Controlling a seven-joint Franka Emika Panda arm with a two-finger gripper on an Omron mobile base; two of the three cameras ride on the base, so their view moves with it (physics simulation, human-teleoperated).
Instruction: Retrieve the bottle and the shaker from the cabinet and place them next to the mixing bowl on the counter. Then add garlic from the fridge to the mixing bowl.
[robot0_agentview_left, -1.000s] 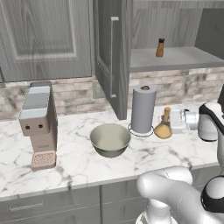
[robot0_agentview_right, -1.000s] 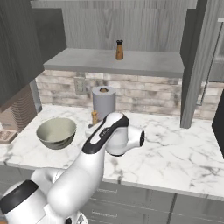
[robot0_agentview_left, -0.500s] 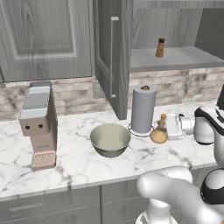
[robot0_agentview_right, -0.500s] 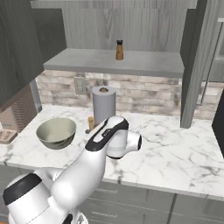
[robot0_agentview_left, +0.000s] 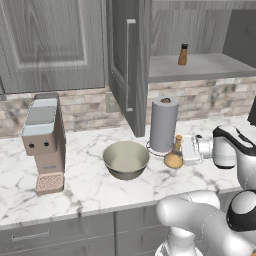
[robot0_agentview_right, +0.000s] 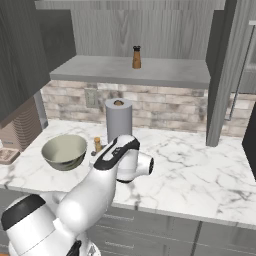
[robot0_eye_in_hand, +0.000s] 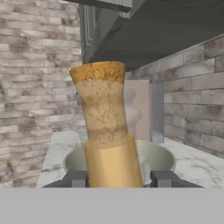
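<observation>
Since a second ago the bottle (robot0_agentview_left: 174, 154) has travelled leftward along the counter (robot0_agentview_left: 90, 190), gripper (robot0_agentview_left: 183, 151) with it. From the left: coffee machine (robot0_agentview_left: 45, 142), mixing bowl (robot0_agentview_left: 126, 159), paper towel roll (robot0_agentview_left: 163, 124), then the bottle just beside the bowl, clamped between partly closed fingers (robot0_eye_in_hand: 77, 179). On the open cabinet shelf (robot0_agentview_left: 200, 67) stands the shaker (robot0_agentview_left: 183, 54).
</observation>
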